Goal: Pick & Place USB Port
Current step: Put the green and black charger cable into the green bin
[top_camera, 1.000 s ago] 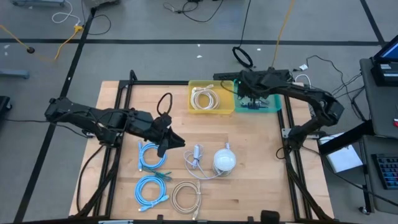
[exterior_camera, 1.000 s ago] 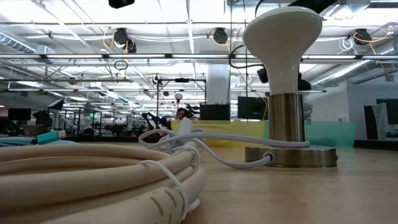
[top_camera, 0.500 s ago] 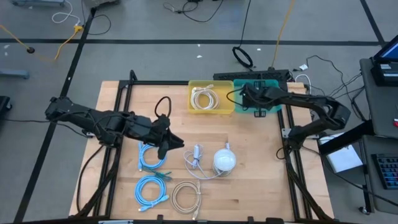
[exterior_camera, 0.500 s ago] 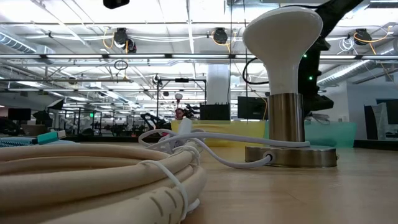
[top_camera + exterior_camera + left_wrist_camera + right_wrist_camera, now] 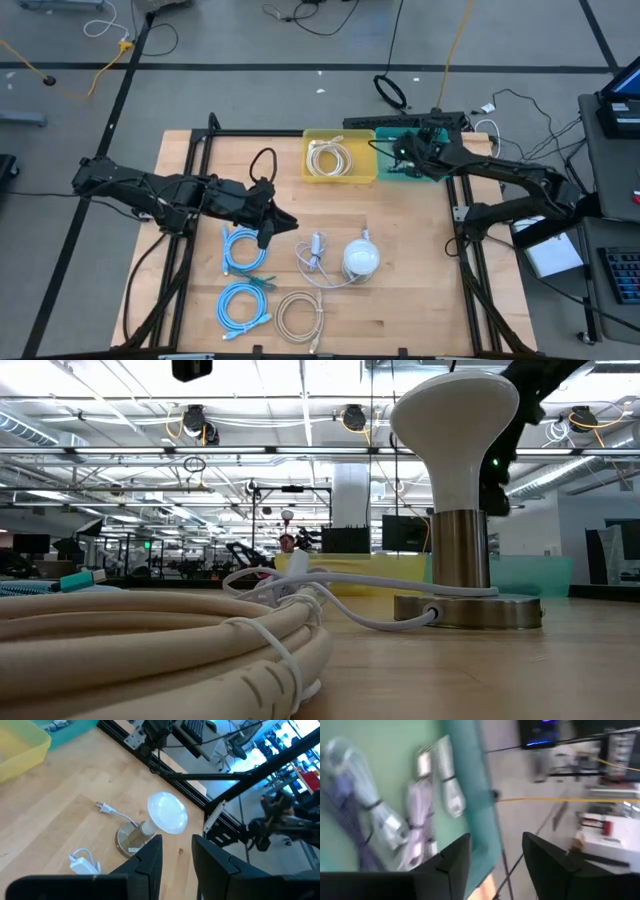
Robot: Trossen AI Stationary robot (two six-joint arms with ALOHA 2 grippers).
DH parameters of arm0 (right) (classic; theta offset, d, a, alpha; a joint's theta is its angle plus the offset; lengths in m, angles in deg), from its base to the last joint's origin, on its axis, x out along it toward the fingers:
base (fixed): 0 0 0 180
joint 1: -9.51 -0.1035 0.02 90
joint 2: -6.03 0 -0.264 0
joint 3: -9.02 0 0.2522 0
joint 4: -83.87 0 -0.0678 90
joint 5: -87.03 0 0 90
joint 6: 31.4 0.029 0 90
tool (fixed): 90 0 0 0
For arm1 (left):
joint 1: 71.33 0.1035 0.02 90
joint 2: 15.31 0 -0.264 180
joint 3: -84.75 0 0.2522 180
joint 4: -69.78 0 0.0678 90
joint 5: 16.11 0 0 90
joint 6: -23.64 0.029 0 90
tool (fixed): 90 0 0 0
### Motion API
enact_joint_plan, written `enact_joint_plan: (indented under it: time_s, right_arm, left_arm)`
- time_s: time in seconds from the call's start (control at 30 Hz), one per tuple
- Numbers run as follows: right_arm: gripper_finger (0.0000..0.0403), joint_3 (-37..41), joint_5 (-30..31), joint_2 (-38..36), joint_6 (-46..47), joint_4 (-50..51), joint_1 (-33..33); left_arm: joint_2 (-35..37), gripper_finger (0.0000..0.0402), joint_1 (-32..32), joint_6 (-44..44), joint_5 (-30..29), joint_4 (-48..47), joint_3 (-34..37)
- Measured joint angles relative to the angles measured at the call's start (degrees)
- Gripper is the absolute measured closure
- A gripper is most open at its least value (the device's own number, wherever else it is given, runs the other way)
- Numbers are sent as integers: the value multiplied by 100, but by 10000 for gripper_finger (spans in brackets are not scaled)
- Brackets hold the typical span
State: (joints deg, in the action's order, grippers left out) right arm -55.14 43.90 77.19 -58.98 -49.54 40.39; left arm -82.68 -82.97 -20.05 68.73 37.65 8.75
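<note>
With its fingers spread and empty, the right gripper [image 5: 402, 152] hovers over the teal bin [image 5: 432, 170] at the frame's upper centre, where tied cables lie jumbled, so a blind descent risks pinching several cables or the bin wall.

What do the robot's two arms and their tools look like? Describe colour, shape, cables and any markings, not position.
Both arms are matte black and built of jointed segments. The left arm has a black cable looping above its wrist. The left tool ends in two flat, dark, squared fingers. The right tool has the same pair of dark fingers. The right arm shows a small green light near its wrist. No lettering is visible.
</note>
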Motion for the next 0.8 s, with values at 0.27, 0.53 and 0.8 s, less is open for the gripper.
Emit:
enact_joint_plan:
  time_s: [0.27, 0.53, 0.8]
  right_arm:
    - [209, -999, 7, -537, 1996, 463, -1187]
    - [209, -2214, -1832, -867, 4609, 706, -2427]
    - [191, -2248, -1945, -1081, 5953, 537, -3739]
  left_arm:
    - [-2, 295, -95, 206, 790, -1147, 0]
    - [-207, 295, -1057, 638, 708, -2943, 2]
    - [-1125, 295, -2112, 1173, 684, -3091, 2]
